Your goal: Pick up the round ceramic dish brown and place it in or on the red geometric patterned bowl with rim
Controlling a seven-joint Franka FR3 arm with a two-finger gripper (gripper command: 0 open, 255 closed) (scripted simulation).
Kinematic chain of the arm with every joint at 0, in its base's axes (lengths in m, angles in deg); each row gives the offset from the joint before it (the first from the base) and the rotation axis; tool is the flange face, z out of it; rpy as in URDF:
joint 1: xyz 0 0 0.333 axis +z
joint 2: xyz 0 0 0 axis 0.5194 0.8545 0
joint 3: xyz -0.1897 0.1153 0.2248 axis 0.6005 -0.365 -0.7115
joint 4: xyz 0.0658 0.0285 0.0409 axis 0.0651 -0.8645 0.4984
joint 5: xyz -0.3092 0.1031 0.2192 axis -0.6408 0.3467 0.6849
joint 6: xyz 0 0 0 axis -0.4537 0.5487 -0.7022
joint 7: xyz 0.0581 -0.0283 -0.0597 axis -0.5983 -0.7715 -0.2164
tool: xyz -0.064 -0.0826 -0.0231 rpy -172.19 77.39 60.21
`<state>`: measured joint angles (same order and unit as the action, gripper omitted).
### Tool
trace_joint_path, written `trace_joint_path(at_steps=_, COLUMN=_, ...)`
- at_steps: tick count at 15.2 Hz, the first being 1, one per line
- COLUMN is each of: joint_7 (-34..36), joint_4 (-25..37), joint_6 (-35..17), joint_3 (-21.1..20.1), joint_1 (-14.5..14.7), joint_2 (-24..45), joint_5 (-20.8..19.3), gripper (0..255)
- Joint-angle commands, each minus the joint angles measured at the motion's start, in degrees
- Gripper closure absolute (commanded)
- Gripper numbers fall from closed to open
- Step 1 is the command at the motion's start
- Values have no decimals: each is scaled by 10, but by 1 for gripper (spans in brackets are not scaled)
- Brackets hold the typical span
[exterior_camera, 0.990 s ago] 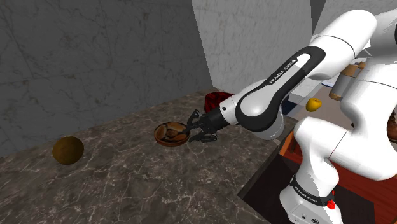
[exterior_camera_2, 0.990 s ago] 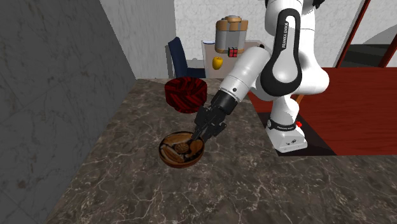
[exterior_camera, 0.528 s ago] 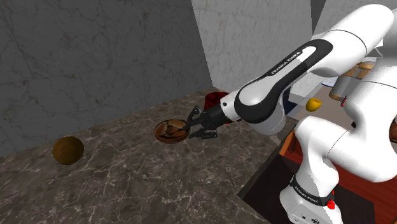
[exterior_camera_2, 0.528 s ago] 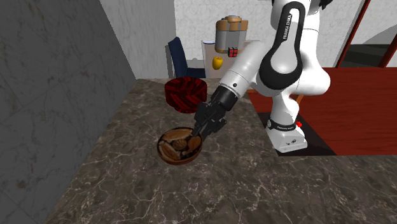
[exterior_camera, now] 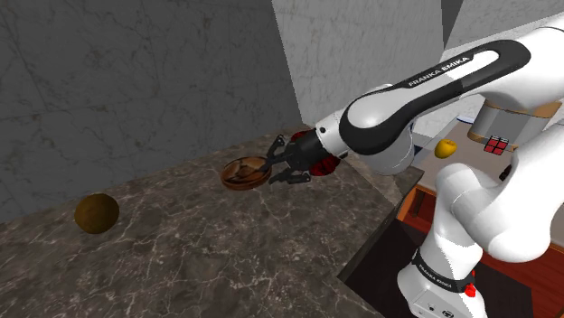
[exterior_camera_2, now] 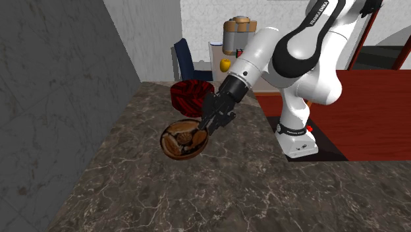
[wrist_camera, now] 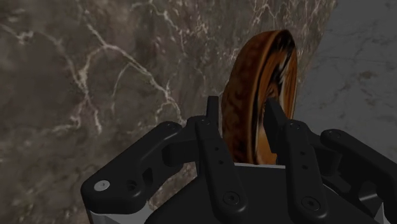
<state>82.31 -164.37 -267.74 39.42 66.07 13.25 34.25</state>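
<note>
Since a sec ago the gripper (exterior_camera_2: 202, 132) has come up and swung twd the red bowl (exterior_camera_2: 191, 96), bringing the dish (exterior_camera_2: 183, 141) w/ it. Dish was sitting flat on the tabletop (exterior_camera_2: 197, 198). Now it looks clear of the surface and a bit tilted, nearer the bowl but not over it yet. Wrist view: fingers (wrist_camera: 213, 137) pinch the dish rim, one inside, one outside, w/ the dish edge-on to the cam. The grasp looks solid, so I'd call the pick done and the carry begun. What's left is to get over the bowl, lower and let go. The hold is on the rim only, so the dish could swing or slip if I hurry.

Tabletop is dark marble w/ pale veins. A brown ball (exterior_camera: 96, 211) sits well apart twd the shoulder view's left, nowhere near my path. The bowl stands at the far end of the tabletop, by the wall corner. Walls are grey, marbled. Past the bowl there's a pale surface w/ a yellow fruit (exterior_camera_2: 225, 64), a puzzle cube (exterior_camera_2: 241, 55) and a jar (exterior_camera_2: 238, 33), and a blue chair (exterior_camera_2: 184, 56) beside it. The floor around the stand (exterior_camera_2: 296, 142) is red.
</note>
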Motion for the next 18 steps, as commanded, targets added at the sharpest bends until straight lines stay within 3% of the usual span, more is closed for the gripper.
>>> trace_joint_path(at_steps=1, joint_7=44, joint_4=-1, joint_6=34, joint_3=-41, joint_1=-53, joint_2=-18, joint_5=-38, gripper=255)
trace_joint_path(at_steps=8, joint_7=129, joint_4=15, joint_6=122, joint_3=-97, joint_1=-146, joint_2=-73, joint_5=-119, gripper=255)
trace_joint_path(at_steps=18, joint_7=198, joint_4=60, joint_6=223, joint_3=-118, joint_1=-214, joint_2=-124, joint_5=-191, gripper=255)
